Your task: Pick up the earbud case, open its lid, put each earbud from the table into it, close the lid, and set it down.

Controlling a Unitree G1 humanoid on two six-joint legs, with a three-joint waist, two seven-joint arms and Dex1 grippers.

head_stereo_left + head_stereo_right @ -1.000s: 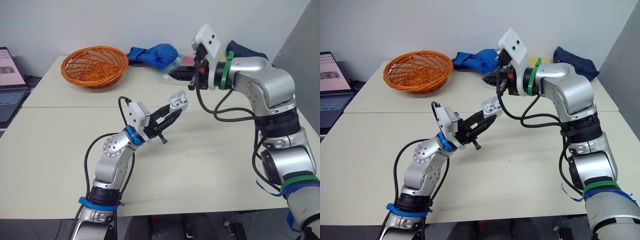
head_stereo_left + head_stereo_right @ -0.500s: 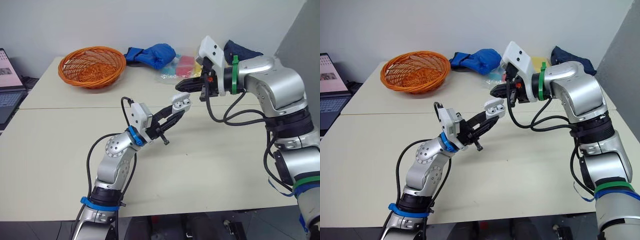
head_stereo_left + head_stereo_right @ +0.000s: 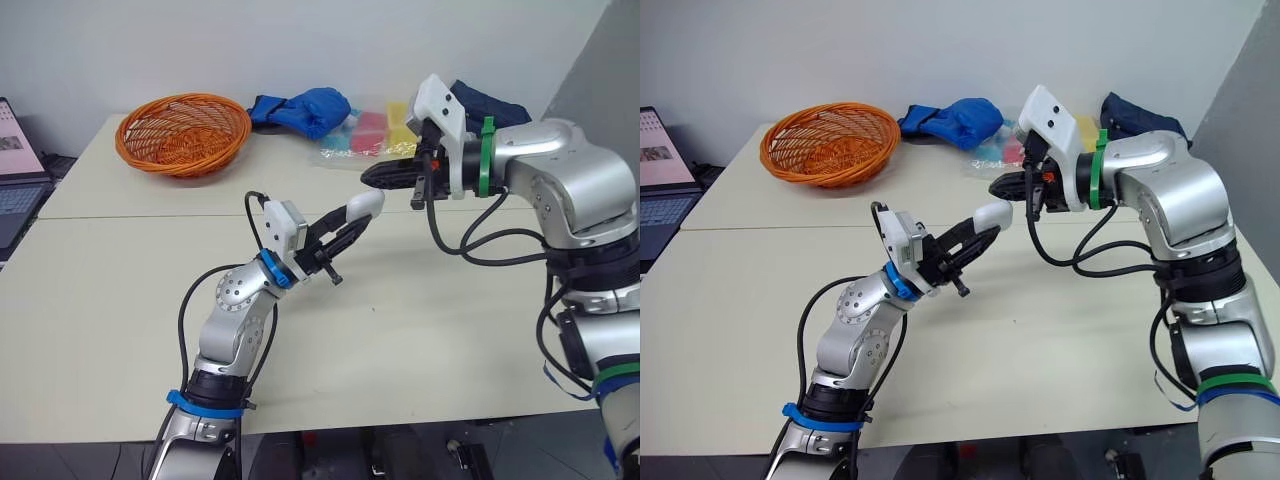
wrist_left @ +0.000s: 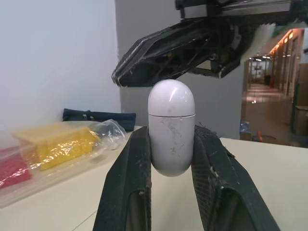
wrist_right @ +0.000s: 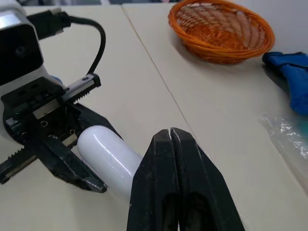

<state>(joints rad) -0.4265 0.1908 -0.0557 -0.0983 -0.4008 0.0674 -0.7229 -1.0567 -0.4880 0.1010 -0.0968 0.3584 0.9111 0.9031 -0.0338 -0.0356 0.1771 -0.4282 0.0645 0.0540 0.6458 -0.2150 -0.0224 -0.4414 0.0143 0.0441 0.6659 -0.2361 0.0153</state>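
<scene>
The white earbud case [image 3: 362,205] is held up over the middle of the table, lid closed, its seam plain in the left wrist view [image 4: 171,115]. My left gripper [image 3: 352,224] is shut on its lower half, one black finger [image 4: 132,178] on each side. My right gripper [image 3: 366,177] is shut with nothing in it; its tip hovers just above and behind the case's rounded lid end. The right wrist view has the case [image 5: 103,149] just left of the closed fingertips [image 5: 169,134].
An orange wicker basket [image 3: 183,130] stands at the back left of the table. Behind the grippers lie a blue cloth [image 3: 305,108], a clear bag of red and yellow items [image 3: 375,130] and a dark cloth [image 3: 485,100]. A laptop [image 3: 15,175] sits at the far left.
The case's lid stood open before and is closed now. My right gripper came down and forward to the top of the case. The left arm stayed roughly in place.
</scene>
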